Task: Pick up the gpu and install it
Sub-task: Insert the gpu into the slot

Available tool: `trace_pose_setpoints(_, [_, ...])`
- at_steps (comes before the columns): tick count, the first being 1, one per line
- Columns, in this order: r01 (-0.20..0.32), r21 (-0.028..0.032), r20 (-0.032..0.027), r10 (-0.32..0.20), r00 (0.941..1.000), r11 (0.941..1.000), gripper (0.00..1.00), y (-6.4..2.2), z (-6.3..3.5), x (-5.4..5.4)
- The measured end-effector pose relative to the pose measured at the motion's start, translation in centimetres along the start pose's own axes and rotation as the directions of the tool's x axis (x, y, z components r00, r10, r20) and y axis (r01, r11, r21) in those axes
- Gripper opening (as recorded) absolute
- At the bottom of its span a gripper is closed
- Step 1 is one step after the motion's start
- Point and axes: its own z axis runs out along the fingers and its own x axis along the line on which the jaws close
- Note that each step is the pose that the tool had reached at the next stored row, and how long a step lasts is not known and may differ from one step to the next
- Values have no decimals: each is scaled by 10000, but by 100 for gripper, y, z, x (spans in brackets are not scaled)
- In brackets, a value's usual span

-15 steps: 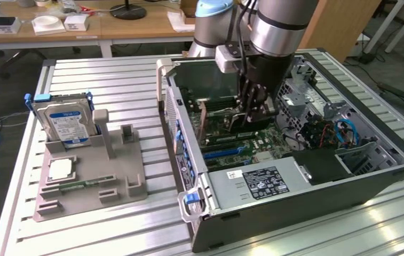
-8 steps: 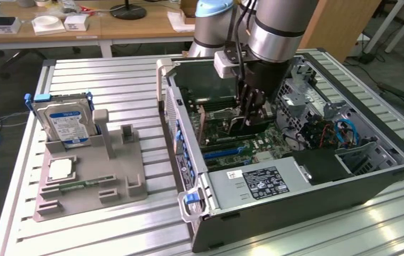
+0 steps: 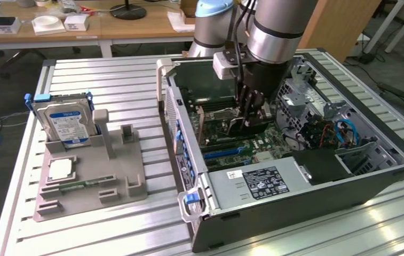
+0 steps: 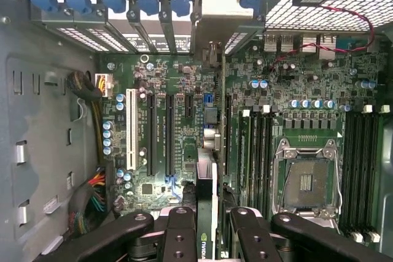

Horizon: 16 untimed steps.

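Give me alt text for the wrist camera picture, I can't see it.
The gripper holds the gpu edge-on between its black fingers, directly above the green motherboard inside an open computer case. An empty processor socket and black expansion slots lie below.

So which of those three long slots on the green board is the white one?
The white slot is the end one, farthest from the square processor socket. The two black slots sit between it and that socket.
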Motion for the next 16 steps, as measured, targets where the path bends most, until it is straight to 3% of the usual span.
trace_pose_setpoints(16, [-1, 0, 0, 1, 10000, 10000, 26, 23, 160, 6])
